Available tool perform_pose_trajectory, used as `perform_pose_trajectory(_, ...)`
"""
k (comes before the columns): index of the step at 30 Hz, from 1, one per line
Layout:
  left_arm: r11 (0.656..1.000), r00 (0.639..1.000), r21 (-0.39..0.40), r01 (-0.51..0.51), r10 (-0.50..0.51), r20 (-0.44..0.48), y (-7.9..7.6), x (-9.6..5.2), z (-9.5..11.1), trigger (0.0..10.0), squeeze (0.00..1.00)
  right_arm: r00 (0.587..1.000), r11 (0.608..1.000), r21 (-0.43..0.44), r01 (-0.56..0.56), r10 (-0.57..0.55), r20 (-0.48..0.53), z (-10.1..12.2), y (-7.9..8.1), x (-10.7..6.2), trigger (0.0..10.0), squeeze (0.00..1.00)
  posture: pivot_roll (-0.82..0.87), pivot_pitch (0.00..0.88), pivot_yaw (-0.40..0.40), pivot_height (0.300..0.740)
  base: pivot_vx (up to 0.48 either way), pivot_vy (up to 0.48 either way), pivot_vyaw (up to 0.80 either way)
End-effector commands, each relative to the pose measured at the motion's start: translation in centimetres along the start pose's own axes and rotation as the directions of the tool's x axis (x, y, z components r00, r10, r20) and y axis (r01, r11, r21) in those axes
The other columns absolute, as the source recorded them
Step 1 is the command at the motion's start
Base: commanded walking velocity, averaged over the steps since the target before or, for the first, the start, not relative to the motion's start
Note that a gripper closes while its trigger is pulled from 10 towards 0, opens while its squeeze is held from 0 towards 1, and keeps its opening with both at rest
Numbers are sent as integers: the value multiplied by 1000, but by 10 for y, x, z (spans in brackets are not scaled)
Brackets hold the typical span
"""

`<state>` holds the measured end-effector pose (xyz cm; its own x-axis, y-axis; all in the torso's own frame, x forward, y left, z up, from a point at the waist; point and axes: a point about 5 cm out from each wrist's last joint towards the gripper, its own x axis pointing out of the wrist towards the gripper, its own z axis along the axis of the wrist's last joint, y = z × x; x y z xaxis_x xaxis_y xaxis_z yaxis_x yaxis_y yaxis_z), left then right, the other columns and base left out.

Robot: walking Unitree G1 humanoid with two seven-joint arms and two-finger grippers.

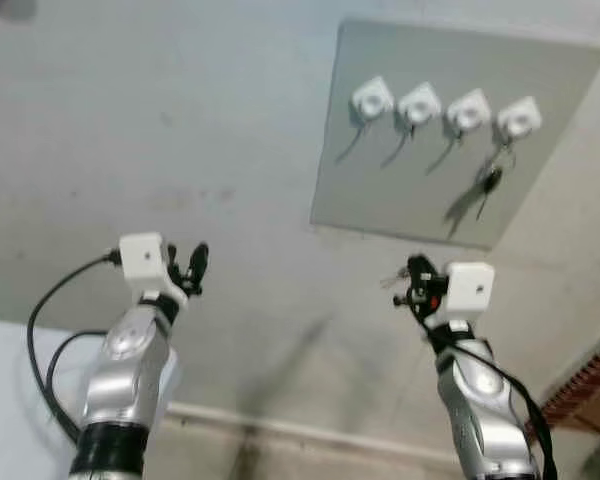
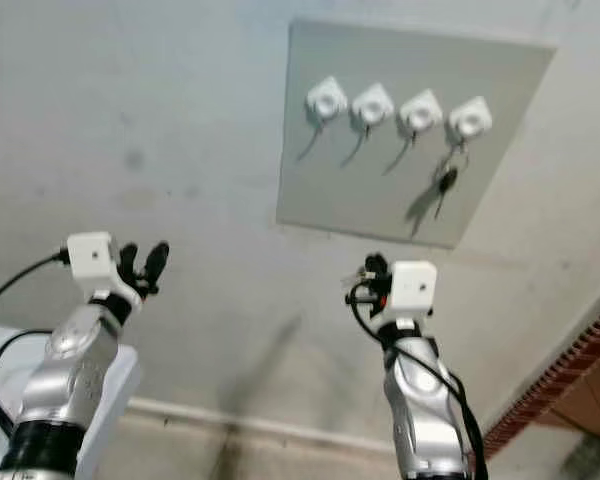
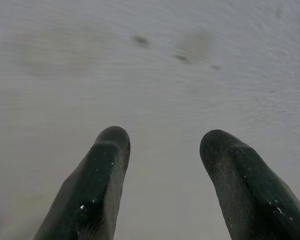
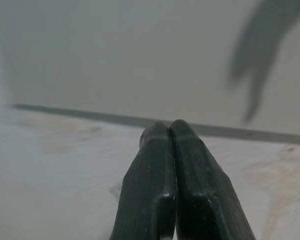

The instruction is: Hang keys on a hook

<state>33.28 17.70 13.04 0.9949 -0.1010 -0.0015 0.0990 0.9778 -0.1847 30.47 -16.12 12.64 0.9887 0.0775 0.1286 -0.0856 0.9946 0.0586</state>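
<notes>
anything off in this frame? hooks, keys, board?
Nothing stands out. The keys hang from the rightmost of four white hooks on the grey board, and the other three hooks are bare. The right gripper sits below the board with fingers shut; the left gripper is open near the bare wall.

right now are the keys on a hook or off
On. The keys hang from the rightmost hook on the grey board. The right gripper sits below the board, its jaws shut together.
</notes>
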Motion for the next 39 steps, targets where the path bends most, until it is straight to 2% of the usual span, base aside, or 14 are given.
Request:
perform_pose_trajectory(1, 999, 999, 6, 39, -39, 5, -12, 3, 1, 10000, 0, 1000, 1000, -13, 23, -23, 10, 3, -9, -1, 10000, 0, 39, 0, -47, 740, 480, 0, 0)
perform_pose_trajectory(4, 999, 999, -9, 34, -34, -10, -12, 3, -1, 10000, 0, 1000, 1000, -13, 23, -23, 9, 3, -9, -1, 10000, 0, 38, 0, -48, 740, 411, 0, 0)
perform_pose_trajectory(5, 998, 1000, -58, 27, -28, -14, -13, 3, -3, 10000, 0, 1000, 1000, -13, 23, -23, 8, 3, -9, -1, 10000, 0, 37, 0, -48, 740, 0, 0, 0)
perform_pose_trajectory(6, 997, 999, -74, 29, -30, -11, -13, 3, -3, 10000, 0, 1000, 1000, -14, 22, -22, 8, 3, -9, -1, 10000, 0, 36, 0, -48, 740, 0, 0, 0)
perform_pose_trajectory(19, 996, 999, -80, 35, -33, 25, -15, 1, 0, 10000, 0, 1000, 1000, -16, 9, -9, 7, 3, -8, -1, 10000, 0, 35, 0, -54, 740, 0, 0, 0)
perform_pose_trajectory(25, 997, 999, -73, 37, -35, 21, -15, 1, 0, 10000, 0, 1000, 1000, -16, 6, -6, 7, 3, -8, 0, 10000, 0, 37, 0, -55, 740, 0, 0, 0)
perform_pose_trajectory(27, 995, 999, -96, 36, -35, 14, -15, 1, -1, 10000, 0, 1000, 1000, -16, 6, -5, 6, 3, -8, 0, 10000, 0, 37, 0, -55, 740, 0, 0, 0)
perform_pose_trajectory(34, 997, 999, -66, 36, -36, 9, -14, 0, -1, 10000, 0, 1000, 1000, -14, 7, -7, 3, 3, -8, -1, 10000, 0, 38, 0, -54, 740, 0, 0, 0)
perform_pose_trajectory(39, 995, 1000, -94, 28, -29, -6, -15, 0, -3, 10000, 0, 1000, 1000, -14, 9, -9, 0, 2, -9, -2, 10000, 0, 37, 0, -54, 740, 0, 0, 0)
